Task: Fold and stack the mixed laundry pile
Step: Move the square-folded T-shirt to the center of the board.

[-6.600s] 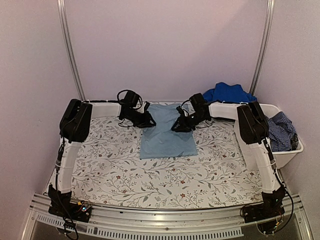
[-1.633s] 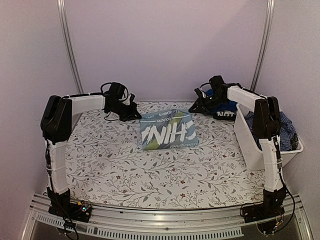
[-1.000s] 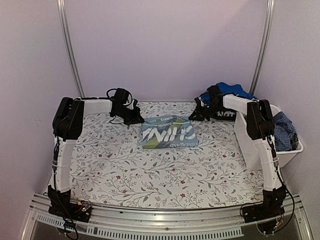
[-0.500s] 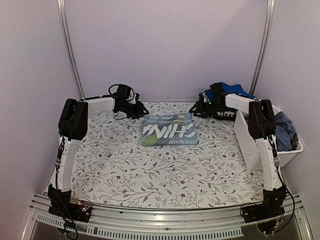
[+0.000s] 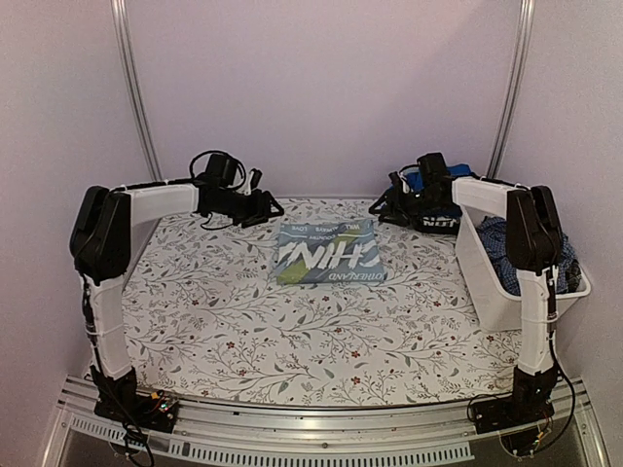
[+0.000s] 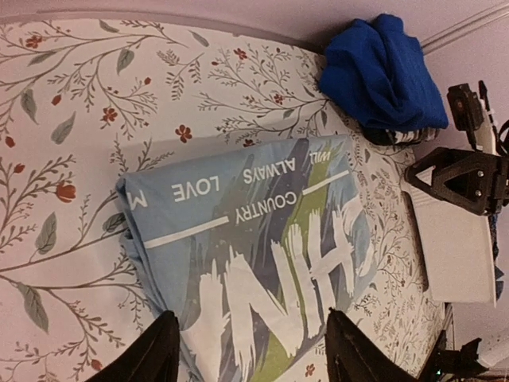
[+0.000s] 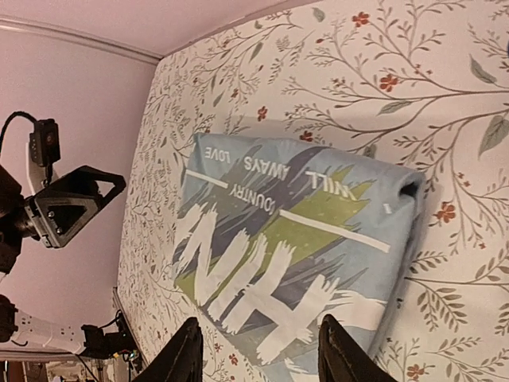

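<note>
A pale blue shirt (image 5: pixel 328 252) lies folded in a rectangle at the back middle of the table, its white-and-green print facing up (image 6: pixel 262 255) (image 7: pixel 294 255). My left gripper (image 5: pixel 265 206) hovers just left of its far corner, open and empty (image 6: pixel 254 350). On the shirt's far right my right gripper (image 5: pixel 382 209) also stands open, holding nothing (image 7: pixel 265 354). A royal blue garment (image 6: pixel 382 72) (image 5: pixel 417 181) is bunched at the back right, behind the right gripper. A dark blue check garment (image 5: pixel 503 251) lies in the tub.
A white plastic tub (image 5: pixel 526 304) stands at the table's right edge. A dark cloth with white lettering (image 5: pixel 438 222) sits under the royal blue garment. The leaf-and-flower table cover (image 5: pixel 292 331) spreads across the table. Metal rails run up the back wall.
Both grippers have opened and let go of the folded pale blue shirt, then drawn back from it, the left to the left, the right to the right. The shirt lies flat.
</note>
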Motion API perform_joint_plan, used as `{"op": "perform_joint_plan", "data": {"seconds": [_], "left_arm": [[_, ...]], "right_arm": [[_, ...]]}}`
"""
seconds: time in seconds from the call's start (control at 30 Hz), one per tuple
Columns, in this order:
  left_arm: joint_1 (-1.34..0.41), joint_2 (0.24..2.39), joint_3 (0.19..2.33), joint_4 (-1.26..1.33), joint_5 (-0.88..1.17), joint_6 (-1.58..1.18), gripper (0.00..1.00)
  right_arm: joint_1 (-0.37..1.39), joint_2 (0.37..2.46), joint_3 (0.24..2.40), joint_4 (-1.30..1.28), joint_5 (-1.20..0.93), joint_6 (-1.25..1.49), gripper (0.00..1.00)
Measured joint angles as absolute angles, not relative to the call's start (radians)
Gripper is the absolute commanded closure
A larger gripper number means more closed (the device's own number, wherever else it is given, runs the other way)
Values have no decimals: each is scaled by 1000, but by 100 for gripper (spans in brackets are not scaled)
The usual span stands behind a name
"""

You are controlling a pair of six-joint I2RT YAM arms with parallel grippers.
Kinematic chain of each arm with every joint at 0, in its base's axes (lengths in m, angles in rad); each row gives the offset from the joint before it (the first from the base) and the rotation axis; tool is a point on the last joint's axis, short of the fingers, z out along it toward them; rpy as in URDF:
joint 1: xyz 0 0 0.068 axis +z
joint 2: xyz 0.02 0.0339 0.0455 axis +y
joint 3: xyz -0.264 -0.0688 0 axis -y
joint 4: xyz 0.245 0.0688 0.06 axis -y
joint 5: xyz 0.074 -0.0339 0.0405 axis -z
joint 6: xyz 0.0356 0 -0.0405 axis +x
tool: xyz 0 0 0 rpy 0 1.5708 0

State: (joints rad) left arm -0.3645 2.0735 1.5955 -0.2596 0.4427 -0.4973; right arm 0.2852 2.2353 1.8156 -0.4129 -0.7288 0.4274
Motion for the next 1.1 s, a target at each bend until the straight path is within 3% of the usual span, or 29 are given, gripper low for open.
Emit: {"op": "perform_joint_plan", "data": {"seconds": [0.2, 0.5, 0.87, 0.97, 1.1], "left_arm": [[-441, 2182, 1647, -192, 533, -505, 42], [-473, 2370, 1710, -173, 564, -535, 45], [-501, 2091, 1225, -12, 597, -523, 45], [-537, 1974, 1074, -11, 591, -516, 37], [-594, 1747, 871, -58, 577, -517, 7]], "right_arm": [[367, 2264, 1808, -316, -857, 432, 56], [392, 2469, 1822, -296, -920, 440, 58], [459, 2275, 1471, -190, -955, 406, 56], [527, 2175, 1335, -227, -952, 403, 54], [589, 2048, 1243, -341, -933, 392, 52]]}}
